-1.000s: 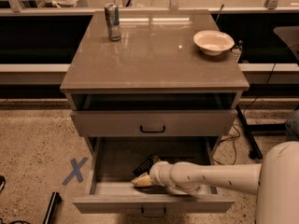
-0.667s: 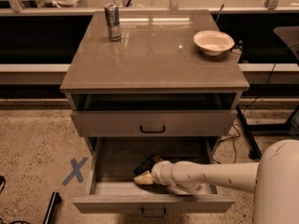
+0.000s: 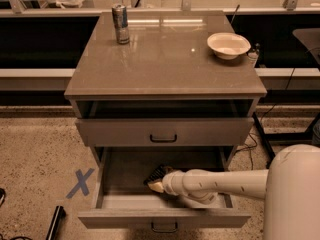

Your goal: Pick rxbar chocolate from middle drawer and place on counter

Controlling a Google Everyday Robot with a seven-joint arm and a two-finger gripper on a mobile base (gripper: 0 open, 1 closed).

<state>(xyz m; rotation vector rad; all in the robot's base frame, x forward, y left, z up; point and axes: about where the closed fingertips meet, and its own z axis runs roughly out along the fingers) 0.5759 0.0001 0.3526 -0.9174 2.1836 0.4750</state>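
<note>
The middle drawer point(image 3: 120, 202) is pulled wide open below the cabinet. The rxbar chocolate point(image 3: 156, 173), a small black wrapped bar, lies on the drawer's dark floor near the middle. My white arm reaches in from the right. My gripper point(image 3: 155, 185) is inside the drawer, right at the bar's near end and partly covering it. I cannot tell whether it is touching or holding the bar. The glossy grey-brown counter point(image 3: 165, 59) tops the cabinet above.
A slim silver can point(image 3: 119, 23) stands at the counter's back left and a white bowl point(image 3: 228, 45) at its back right. The upper drawer point(image 3: 163, 131) sits slightly out above the open one. A blue tape X point(image 3: 80, 182) marks the speckled floor on the left.
My gripper has moved slightly further into the drawer, closer onto the black bar. Nothing else has moved.
</note>
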